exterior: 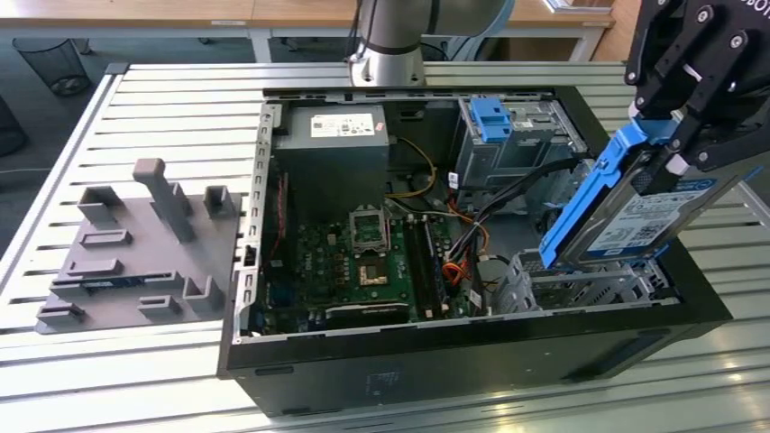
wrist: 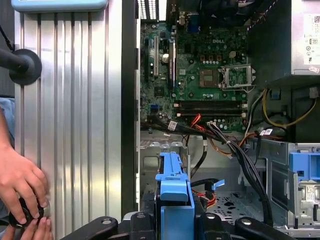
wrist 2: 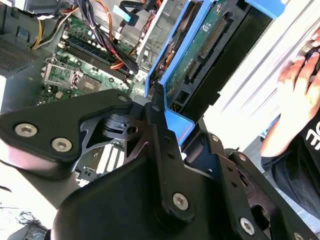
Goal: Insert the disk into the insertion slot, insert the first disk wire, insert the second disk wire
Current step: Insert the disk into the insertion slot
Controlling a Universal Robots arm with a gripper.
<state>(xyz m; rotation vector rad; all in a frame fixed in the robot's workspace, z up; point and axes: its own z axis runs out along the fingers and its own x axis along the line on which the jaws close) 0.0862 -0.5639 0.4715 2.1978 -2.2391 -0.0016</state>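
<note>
My gripper point(exterior: 676, 152) is shut on the disk point(exterior: 640, 209), a silver drive with a white-and-blue label in a bright blue frame. It holds the disk tilted, lower end down, just above the insertion slot point(exterior: 575, 287), the low silver cage at the case's corner on the exterior view's right. In the second wrist view the black fingers point(wrist 2: 161, 117) clamp the blue frame and the disk's green underside point(wrist 2: 200, 50) faces out. The first wrist view looks down the blue frame point(wrist: 173, 186) onto the slot point(wrist: 152, 162). Loose black and orange cables point(exterior: 481, 225) lie beside the slot; which are the disk wires I cannot tell.
The open computer case point(exterior: 481, 352) lies on a slatted metal table point(exterior: 132, 361). A taller grey bay with a blue tab point(exterior: 493, 126) stands behind the slot. A grey fixture plate point(exterior: 132, 253) sits at the exterior view's left. A person's hand point(wrist: 20, 185) rests on the table beside the case.
</note>
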